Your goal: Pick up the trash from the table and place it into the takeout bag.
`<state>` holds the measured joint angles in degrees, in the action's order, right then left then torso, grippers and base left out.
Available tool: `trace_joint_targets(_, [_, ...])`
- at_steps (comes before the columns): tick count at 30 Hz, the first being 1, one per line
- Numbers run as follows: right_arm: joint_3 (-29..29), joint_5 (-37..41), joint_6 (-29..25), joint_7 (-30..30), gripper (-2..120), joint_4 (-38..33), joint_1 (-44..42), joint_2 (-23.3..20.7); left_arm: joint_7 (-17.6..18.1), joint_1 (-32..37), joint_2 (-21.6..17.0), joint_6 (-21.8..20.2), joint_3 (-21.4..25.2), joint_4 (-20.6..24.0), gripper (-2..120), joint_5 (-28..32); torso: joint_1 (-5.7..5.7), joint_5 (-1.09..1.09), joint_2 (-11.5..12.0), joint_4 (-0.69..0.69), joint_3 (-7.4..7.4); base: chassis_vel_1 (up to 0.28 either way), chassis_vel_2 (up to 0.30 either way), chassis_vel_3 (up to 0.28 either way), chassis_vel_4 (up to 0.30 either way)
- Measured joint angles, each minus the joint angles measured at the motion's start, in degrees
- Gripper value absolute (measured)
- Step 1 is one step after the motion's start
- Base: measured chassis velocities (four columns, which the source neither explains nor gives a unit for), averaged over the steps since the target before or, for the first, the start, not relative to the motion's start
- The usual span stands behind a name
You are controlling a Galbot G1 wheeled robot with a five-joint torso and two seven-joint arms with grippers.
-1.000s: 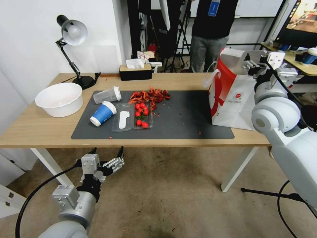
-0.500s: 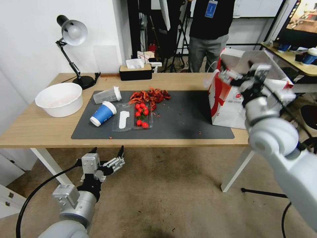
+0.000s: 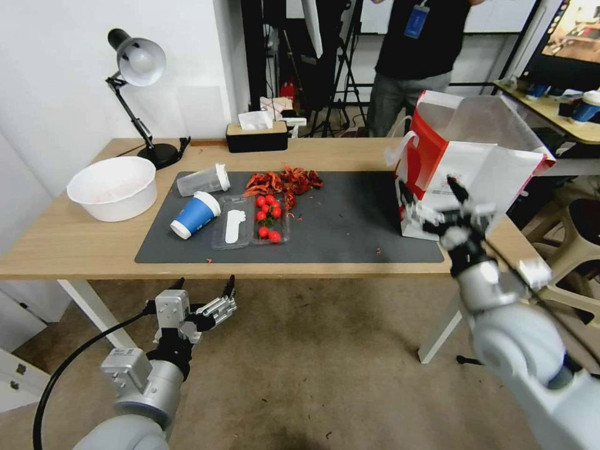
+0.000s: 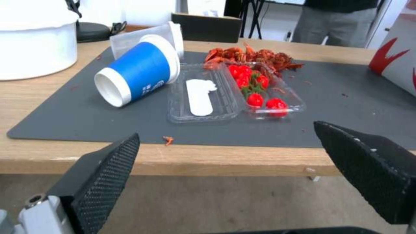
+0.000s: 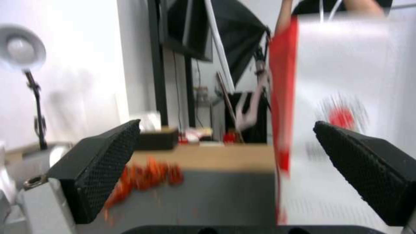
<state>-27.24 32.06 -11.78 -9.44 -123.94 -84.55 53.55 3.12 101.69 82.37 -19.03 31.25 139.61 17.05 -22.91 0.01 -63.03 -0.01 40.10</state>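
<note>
Looks like a robotics lab or studio setup, not a home: bare white walls, a plain light-wood table with a desk lamp, tripods and light stands crowding the back, and a monitor over a second workbench.

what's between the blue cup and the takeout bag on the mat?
Head view: right of the blue cup sits the clear tray of cherry tomatoes, with red scraps behind it. Past that the mat is bare up to the takeout bag.
</note>
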Motion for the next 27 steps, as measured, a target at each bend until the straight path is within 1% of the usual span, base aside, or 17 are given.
trace_joint_targets(3, [-0.8,-1.8,-2.7,1.4,100,1.1,-5.7,2.6,0.1,-0.1,0.0,0.5,0.5,-0.2,100,0.2,0.00,-0.01,0.0,0.00,0.00,0.000,0.000,0.000,0.000])
trace_joint_targets(4, [-0.8,-1.8,-2.7,1.4,100,1.1,-5.7,2.6,0.1,-0.1,0.0,0.5,0.5,-0.2,100,0.2,0.00,-0.01,0.0,0.00,0.00,0.000,0.000,0.000,0.000])
trace_joint_targets(6, [-0.7,-2.2,-4.3,2.5,100,2.7,-8.1,3.7,0.4,-0.1,0.3,1.4,0.9,-0.2,100,0.3,0.00,-0.01,0.0,0.00,0.00,0.000,0.000,0.000,0.000])
trace_joint_targets(7, [-0.4,-2.4,-5.1,2.9,100,3.5,-8.9,4.1,1.0,0.0,0.4,2.3,1.0,-0.3,100,0.5,0.00,-0.01,0.0,0.01,0.00,0.000,0.000,0.000,0.000])
trace_joint_targets(8, [-0.1,-2.6,-5.6,3.2,100,4.1,-9.5,4.4,1.7,-0.1,0.4,3.4,1.0,-0.5,100,0.7,0.00,0.00,0.0,0.02,0.00,0.000,0.000,0.000,0.000])
trace_joint_targets(10, [0.0,-2.6,-5.9,3.4,100,4.4,-10.0,4.5,2.3,-0.3,0.3,4.2,1.0,-0.8,100,0.9,0.00,0.00,0.0,0.02,0.00,0.000,0.000,0.000,0.000])
trace_joint_targets(14, [0.1,-2.8,-6.5,4.2,100,5.0,-11.3,4.9,2.9,-1.7,-1.2,6.7,1.4,-2.4,100,1.7,0.00,-0.01,0.0,0.00,0.01,0.000,0.000,0.000,0.000])
trace_joint_targets(15, [0.5,-2.9,-6.7,4.5,100,5.2,-11.4,4.9,3.1,-2.7,-2.5,9.4,2.2,-4.1,100,2.1,0.00,-0.02,0.0,0.00,0.01,0.000,0.000,0.000,0.000])
trace_joint_targets(16, [1.0,-2.9,-6.7,4.8,100,5.3,-11.4,4.7,2.6,-3.9,-3.7,12.3,3.9,-6.0,100,2.3,0.00,-0.03,0.0,0.00,0.01,0.000,0.000,0.000,0.000])
trace_joint_targets(17, [1.0,-2.9,-6.7,4.8,100,5.3,-11.4,4.7,2.6,-3.9,-3.7,12.3,3.9,-6.0,100,2.3,0.00,-0.03,0.0,0.00,0.01,0.000,0.000,0.000,0.000])
trace_joint_targets(19, [1.8,-3.0,-6.7,5.1,100,5.5,-10.8,4.4,1.9,-4.9,-5.4,13.9,6.0,-7.7,100,3.4,0.00,-0.02,0.0,0.02,0.01,0.000,0.000,0.000,0.000])
trace_joint_targets(20, [2.5,-3.2,-6.7,5.1,100,5.6,-10.5,4.3,1.5,-6.4,-7.1,14.7,7.4,-9.4,100,5.3,0.00,-0.01,0.0,0.05,0.01,0.000,0.000,0.000,0.000])
trace_joint_targets(21, [2.9,-3.4,-6.7,5.1,100,5.7,-10.5,4.3,0.9,-8.0,-8.7,15.3,8.3,-11.0,100,6.8,-0.01,-0.01,0.0,0.02,0.01,0.000,0.000,0.000,0.000])
trace_joint_targets(22, [2.9,-3.4,-6.7,5.1,100,5.7,-10.5,4.3,0.9,-8.0,-8.7,15.3,8.3,-11.0,100,6.8,-0.01,-0.01,0.0,0.02,0.01,0.000,0.000,0.000,0.000])
trace_joint_targets(25, [3.5,-4.1,-6.7,5.1,100,5.7,-10.8,4.5,-2.6,-13.4,-13.9,17.7,9.7,-17.4,100,11.9,-0.01,-0.03,0.0,0.01,0.01,0.000,0.000,0.000,0.000])
trace_joint_targets(26, [3.5,-4.1,-6.7,5.1,100,5.7,-10.8,4.5,-2.6,-13.4,-13.9,17.7,9.7,-17.4,100,11.9,-0.01,-0.03,0.0,0.01,0.01,0.000,0.000,0.000,0.000])
trace_joint_targets(27, [3.7,-4.3,-6.7,5.2,100,5.6,-10.9,4.5,-5.0,-15.7,-16.1,19.2,9.9,-20.4,100,13.9,-0.01,-0.01,0.0,-0.01,0.01,0.000,0.000,0.000,0.000])
